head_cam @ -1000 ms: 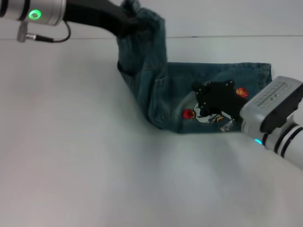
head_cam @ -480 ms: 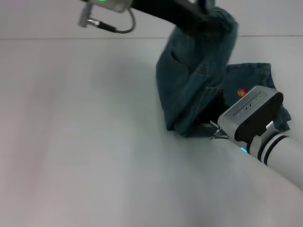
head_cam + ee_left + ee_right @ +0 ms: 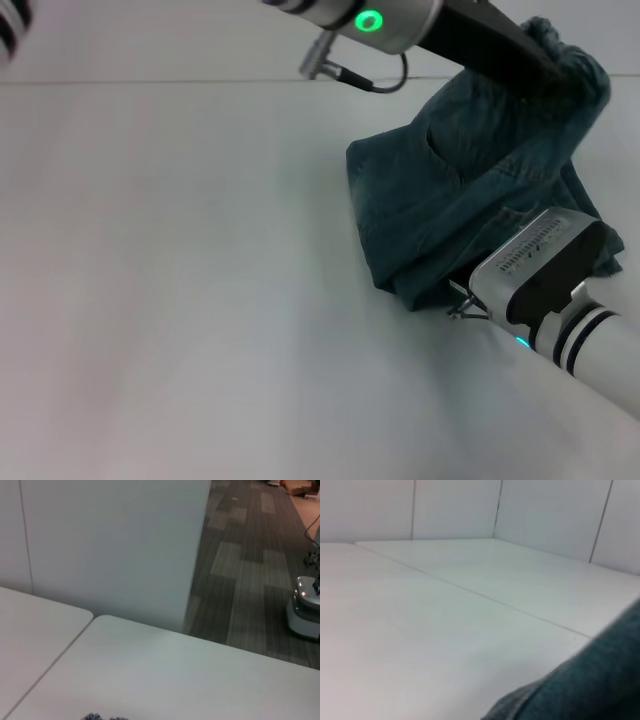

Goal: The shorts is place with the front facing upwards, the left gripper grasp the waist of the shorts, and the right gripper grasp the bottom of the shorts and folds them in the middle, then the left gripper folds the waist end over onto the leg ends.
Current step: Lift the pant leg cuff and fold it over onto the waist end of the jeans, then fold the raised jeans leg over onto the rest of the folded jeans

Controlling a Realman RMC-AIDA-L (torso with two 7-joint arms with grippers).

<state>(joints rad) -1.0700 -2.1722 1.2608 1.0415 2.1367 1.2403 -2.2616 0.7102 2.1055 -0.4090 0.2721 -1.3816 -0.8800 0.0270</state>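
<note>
Shorts (image 3: 470, 190): blue denim cloth, matt, woven texture, creased, with stitched seams. Desk (image 3: 180, 300): smooth white surface, faint satin sheen, one thin seam line. Right gripper (image 3: 455, 300): housing of matt silver-grey and black plastic, ribbed on top. Left arm (image 3: 400, 20): satin silver casing, black matt section beyond.

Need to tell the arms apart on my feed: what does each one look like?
Left arm: silver cuff with a glowing green ring light, a thin black cable looping beneath, then a black link. Right arm: silver-grey boxy wrist block with a ribbed strip, black housing, white sleeve with black bands, small blue light.
</note>
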